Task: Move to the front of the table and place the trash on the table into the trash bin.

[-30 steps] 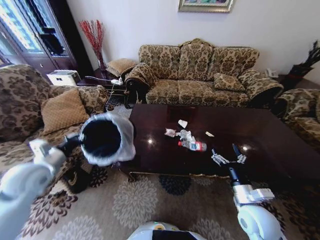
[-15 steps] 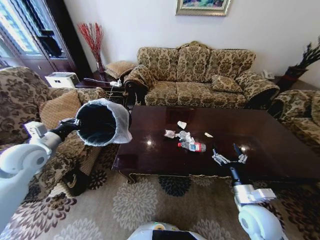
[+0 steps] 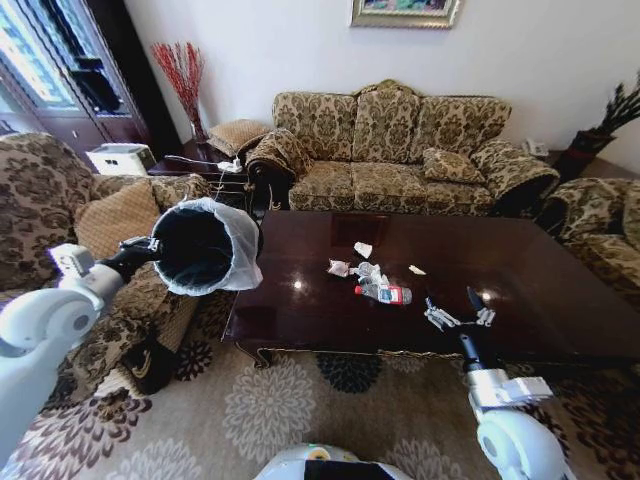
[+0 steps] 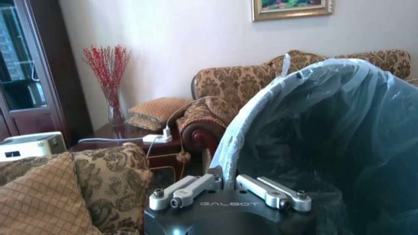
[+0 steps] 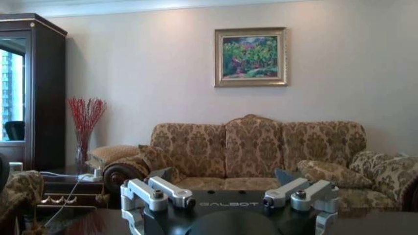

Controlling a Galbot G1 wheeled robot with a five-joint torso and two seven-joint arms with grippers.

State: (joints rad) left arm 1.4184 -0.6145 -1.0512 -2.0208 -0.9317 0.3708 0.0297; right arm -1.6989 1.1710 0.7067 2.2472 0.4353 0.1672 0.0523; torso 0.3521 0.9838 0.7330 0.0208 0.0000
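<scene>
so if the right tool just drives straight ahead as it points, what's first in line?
Probably nothing close: the open right tool points level across the table toward the sofa. The bottle lies off-line; depth unclear.

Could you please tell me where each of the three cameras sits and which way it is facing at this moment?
Head view: high on the robot, facing down at the dark glossy wooden table; both arms show, the left pincer holding the round bag-lined trash bin.
Left wrist view: behind the left pincer, facing the bin's white bag.
Right wrist view: behind the open right pincer, facing the patterned sofa and framed painting.
Shared: all three show that sofa.
</scene>
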